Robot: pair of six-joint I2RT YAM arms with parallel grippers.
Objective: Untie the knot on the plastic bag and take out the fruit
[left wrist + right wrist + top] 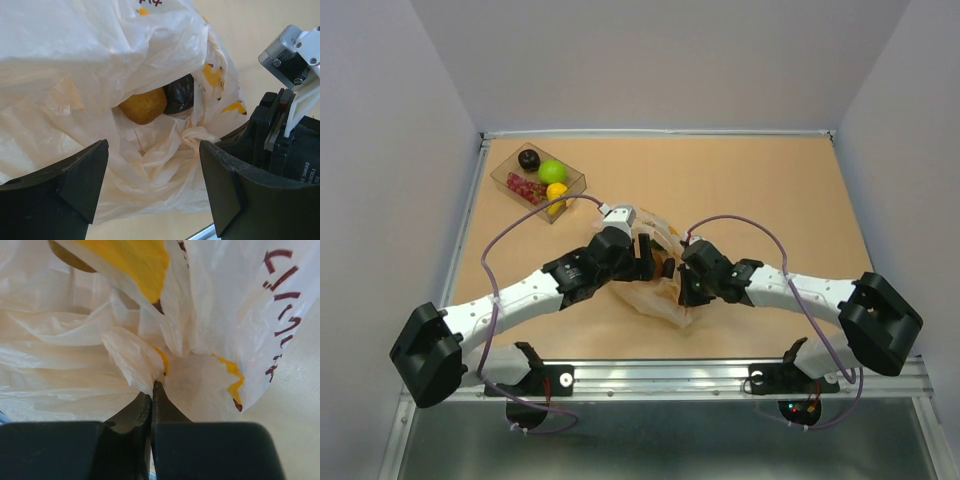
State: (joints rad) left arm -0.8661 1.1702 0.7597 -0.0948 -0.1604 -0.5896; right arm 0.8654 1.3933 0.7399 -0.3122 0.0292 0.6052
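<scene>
The plastic bag (658, 292) lies crumpled at the table's middle, between both grippers. My left gripper (646, 264) is open, and its jaws (152, 150) stand wide apart over the bag's mouth without touching it. Inside the bag I see an orange-yellow fruit (143, 106) and a dark oval fruit (179, 95). A small twisted bunch of the bag sits in my right gripper. My right gripper (686, 286) is shut, pinching a bunched fold of the bag (132, 357) at its fingertips (152, 386). A bright green fruit (552, 171) and a yellow fruit (557, 191) lie in the tray.
A clear rigid tray (572, 180) stands at the back left, also holding a black round piece (528, 159) and red berry-like pieces (525, 187). Purple cables loop over both arms. A metal rail (660, 375) runs along the near edge.
</scene>
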